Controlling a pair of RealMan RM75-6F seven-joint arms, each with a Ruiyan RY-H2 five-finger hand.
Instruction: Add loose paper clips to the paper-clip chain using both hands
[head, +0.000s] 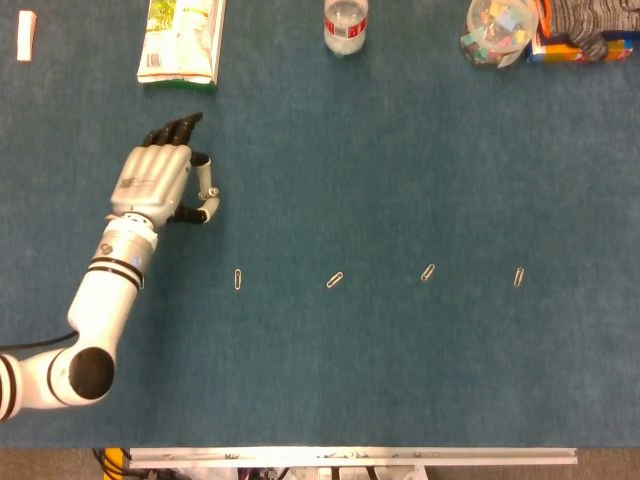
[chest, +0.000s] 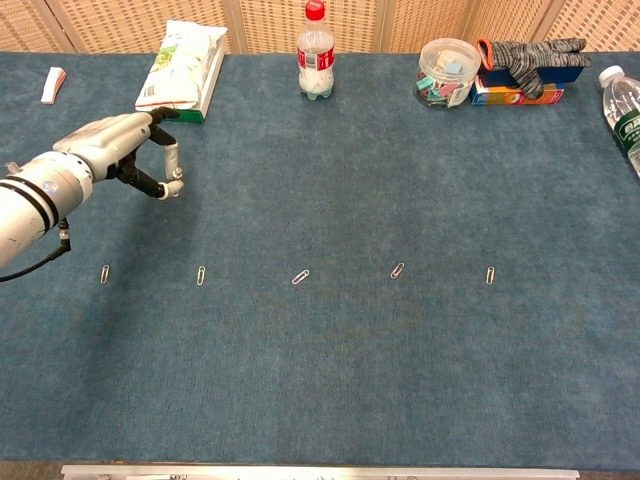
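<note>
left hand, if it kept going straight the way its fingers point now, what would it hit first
Probably the green-and-white snack bag. In the head view the left hand points its dark fingertips up and slightly right, toward the bag's lower edge, with only bare table between. The hand's height above the table is unclear, so it might pass over the bag.

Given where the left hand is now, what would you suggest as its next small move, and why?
Probably bring the left hand down and toward the robot to the nearest loose paper clip. The hand hovers above the blue mat near the snack bag, apparently holding a small silvery metal object, though its fingertips are too small to be sure. Five clips lie in a row nearer the robot, none linked, and the right hand is out of view.
</note>
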